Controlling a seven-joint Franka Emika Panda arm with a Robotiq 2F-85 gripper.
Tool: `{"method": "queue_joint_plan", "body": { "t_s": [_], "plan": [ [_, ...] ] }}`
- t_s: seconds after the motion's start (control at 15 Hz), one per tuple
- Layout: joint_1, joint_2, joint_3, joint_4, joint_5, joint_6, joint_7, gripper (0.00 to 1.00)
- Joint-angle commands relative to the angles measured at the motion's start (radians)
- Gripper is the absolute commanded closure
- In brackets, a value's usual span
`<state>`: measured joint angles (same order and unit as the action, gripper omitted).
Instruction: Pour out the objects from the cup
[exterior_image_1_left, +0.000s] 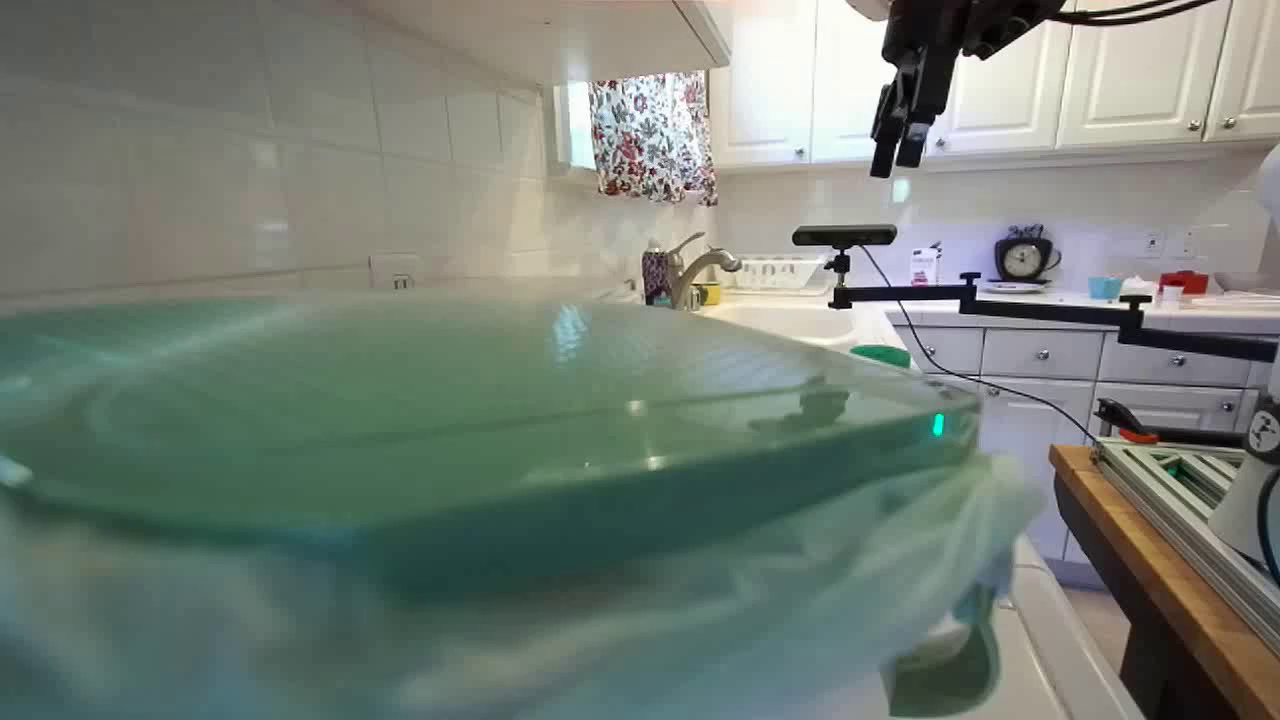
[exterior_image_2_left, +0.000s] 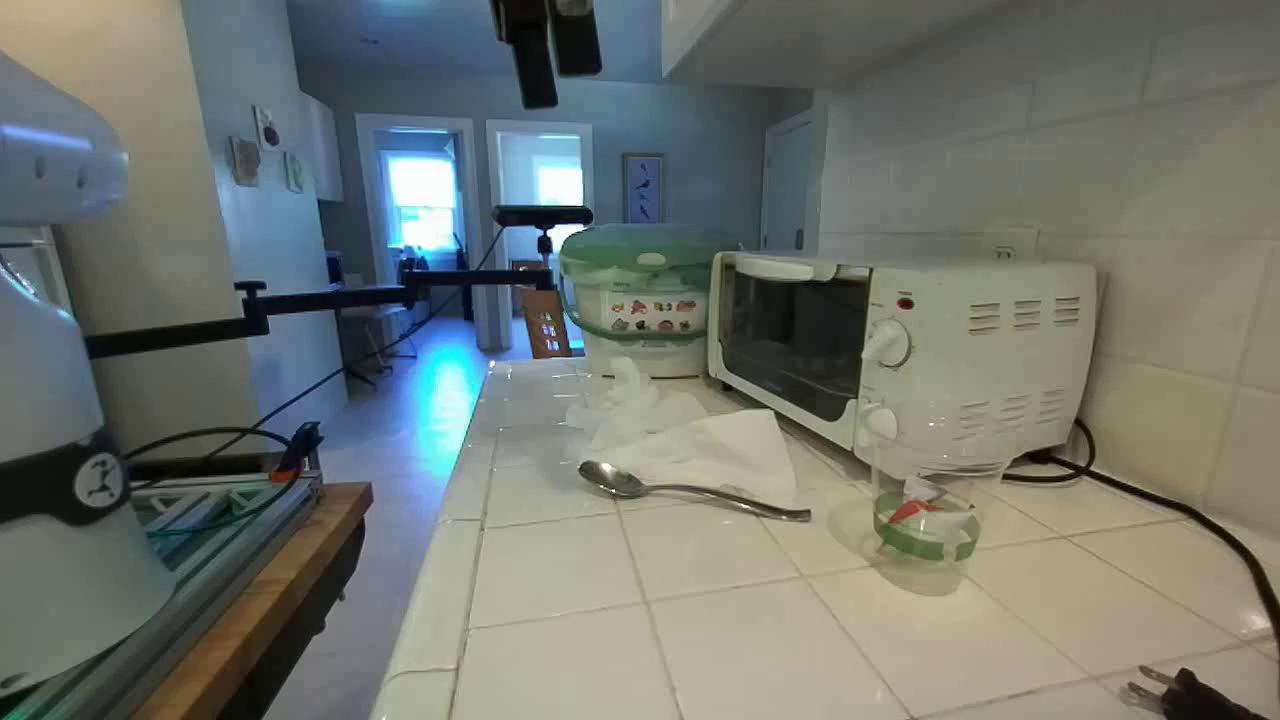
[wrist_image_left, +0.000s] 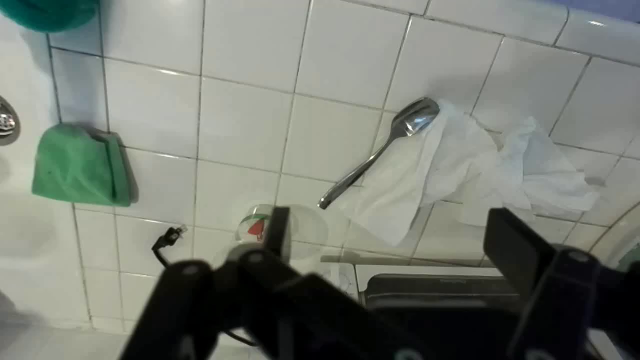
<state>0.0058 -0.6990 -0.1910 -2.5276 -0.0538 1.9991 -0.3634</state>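
The cup (exterior_image_2_left: 928, 542) is a small see-through cup with a green band. It stands upright on the white tiled counter in front of the toaster oven. Red and whitish pieces (exterior_image_2_left: 916, 510) lie inside it. In the wrist view the cup (wrist_image_left: 248, 226) is partly covered by the left finger. In an exterior view it is hidden behind the large green lid. My gripper (wrist_image_left: 387, 227) is open and empty, its fingers wide apart. It hangs high above the counter in both exterior views (exterior_image_1_left: 896, 160) (exterior_image_2_left: 560, 85), well apart from the cup.
A white toaster oven (exterior_image_2_left: 980, 350) stands behind the cup. A spoon (exterior_image_2_left: 700, 492) and white tissues (exterior_image_2_left: 715, 445) lie nearby. A green-lidded container (exterior_image_2_left: 650, 290) stands at the counter's far end. A plug (wrist_image_left: 170, 237), green cloth (wrist_image_left: 80, 167) and sink (wrist_image_left: 30, 240) also show. A camera (exterior_image_1_left: 845, 235) sits on a black arm.
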Motion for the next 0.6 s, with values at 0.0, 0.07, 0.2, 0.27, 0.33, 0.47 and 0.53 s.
{"method": "queue_joint_plan", "body": {
  "t_s": [0.0,0.07,0.2,0.27,0.33,0.47,0.53],
  "plan": [
    [-0.005,0.001,0.005,0.003,0.004,-0.003,-0.003,0.0],
    [-0.005,0.001,0.005,0.003,0.004,-0.003,-0.003,0.0],
    [-0.005,0.001,0.005,0.003,0.004,-0.003,-0.003,0.0],
    [-0.005,0.001,0.005,0.003,0.004,-0.003,-0.003,0.0],
    [-0.005,0.001,0.005,0.003,0.004,-0.003,-0.003,0.0],
    [-0.005,0.001,0.005,0.003,0.004,-0.003,-0.003,0.0],
    [-0.002,0.009,-0.001,0.003,0.014,-0.001,-0.004,0.0]
  ]
}}
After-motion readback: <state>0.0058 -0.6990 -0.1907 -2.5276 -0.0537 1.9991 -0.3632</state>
